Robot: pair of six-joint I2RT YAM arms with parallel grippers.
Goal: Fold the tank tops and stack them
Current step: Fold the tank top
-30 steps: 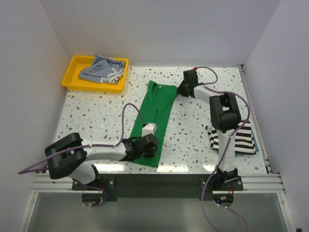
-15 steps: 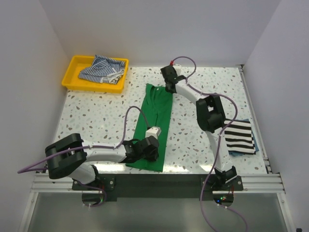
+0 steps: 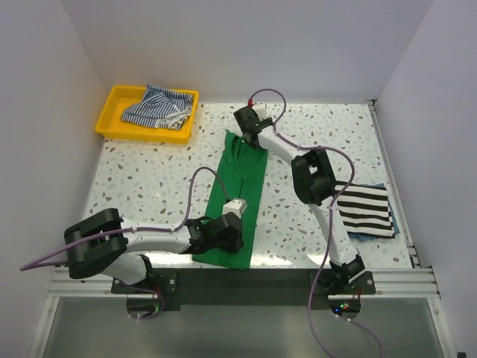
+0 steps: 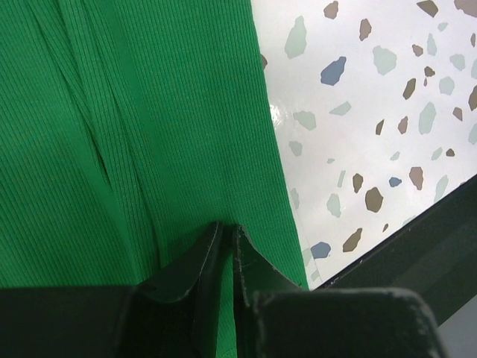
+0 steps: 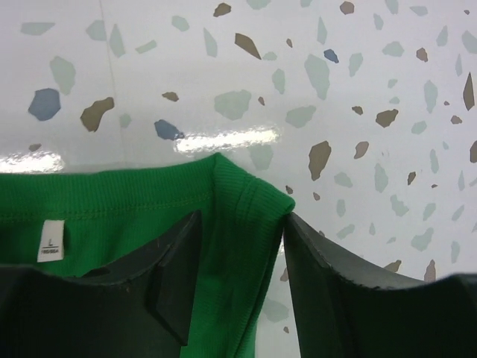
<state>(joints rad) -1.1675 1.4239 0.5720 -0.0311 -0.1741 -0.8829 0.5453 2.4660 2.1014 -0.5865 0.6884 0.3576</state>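
Overhead, white walls [image 3: 246, 45] enclose a speckled table [image 3: 149, 179] bearing the green top [image 3: 242, 175].

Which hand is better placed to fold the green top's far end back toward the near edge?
Right: the right hand straddles the far corner of the green top, while the left hand pinches its near hem.

Bright, even white light from above fills the overhead view. The arms cast only soft, pale shadows on the tabletop [image 3: 149, 186], and the walls lean outward toward the frame edges. In the right wrist view a white streak of glare crosses the glossy tabletop at centre, with a fainter patch at the left edge. The left wrist view shows a small glint beside the green tank top [image 4: 149, 112], whose ribbing is sharp. The dark jaws along the bottom of both wrist views are blurred.
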